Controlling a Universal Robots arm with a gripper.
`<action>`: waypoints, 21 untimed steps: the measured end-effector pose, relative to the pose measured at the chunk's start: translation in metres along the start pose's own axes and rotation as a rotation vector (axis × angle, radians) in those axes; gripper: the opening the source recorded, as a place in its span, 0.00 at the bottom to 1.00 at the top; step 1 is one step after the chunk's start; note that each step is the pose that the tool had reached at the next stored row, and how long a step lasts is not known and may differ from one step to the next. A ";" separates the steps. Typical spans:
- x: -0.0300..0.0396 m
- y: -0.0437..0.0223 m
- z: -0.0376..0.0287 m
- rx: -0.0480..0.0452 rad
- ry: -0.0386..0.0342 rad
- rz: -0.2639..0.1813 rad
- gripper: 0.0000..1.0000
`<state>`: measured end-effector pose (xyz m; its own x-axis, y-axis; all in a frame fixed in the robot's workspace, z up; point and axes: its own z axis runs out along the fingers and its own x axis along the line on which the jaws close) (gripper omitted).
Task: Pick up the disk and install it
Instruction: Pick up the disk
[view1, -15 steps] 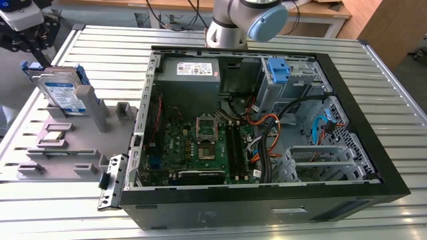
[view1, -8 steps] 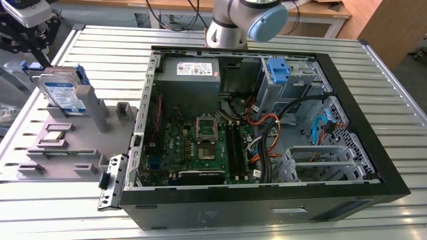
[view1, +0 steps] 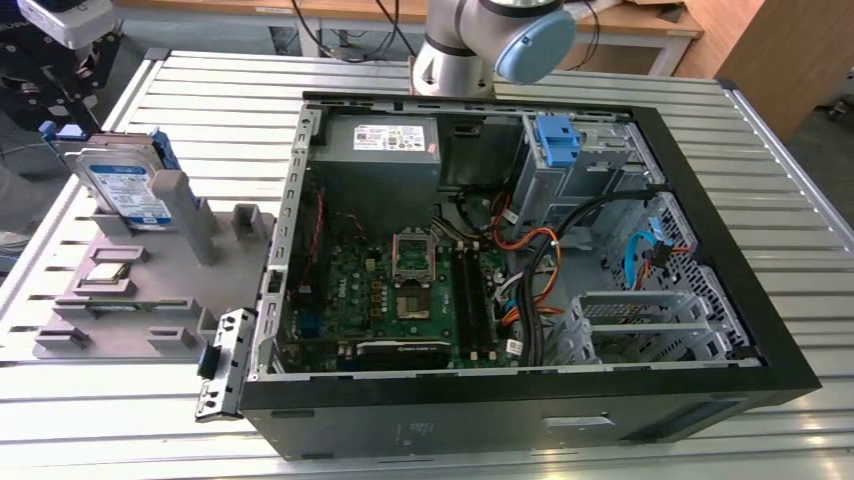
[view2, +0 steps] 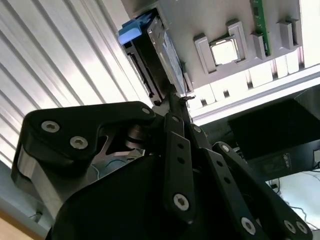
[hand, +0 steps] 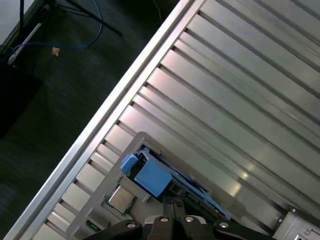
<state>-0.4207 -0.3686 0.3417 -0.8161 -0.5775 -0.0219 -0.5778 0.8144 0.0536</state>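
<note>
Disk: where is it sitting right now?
At the exterior view's left, the disk stands on edge in the grey fixture beside the open computer case; the gripper hovers close by it.

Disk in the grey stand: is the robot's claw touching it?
Cannot tell. In the exterior view the gripper sits close by the disk with no plain gap or contact; both wrist views just show them overlapping.

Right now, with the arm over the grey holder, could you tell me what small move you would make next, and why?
Probably ease the pincer straight down toward the disk. The disk stands upright on edge in the grey holder, unheld, and in both wrist views the pincer's tips overlap it, with no gap to be seen.
</note>
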 end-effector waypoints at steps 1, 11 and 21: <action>0.0000 0.0000 0.0000 -0.0004 0.0009 -0.017 0.11; 0.0000 0.0000 0.0005 -0.0043 0.0104 -0.195 0.11; 0.0000 -0.0001 0.0017 -0.0082 0.0200 -0.372 0.11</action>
<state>-0.4207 -0.3687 0.3400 -0.5498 -0.8350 -0.0219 -0.8346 0.5482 0.0536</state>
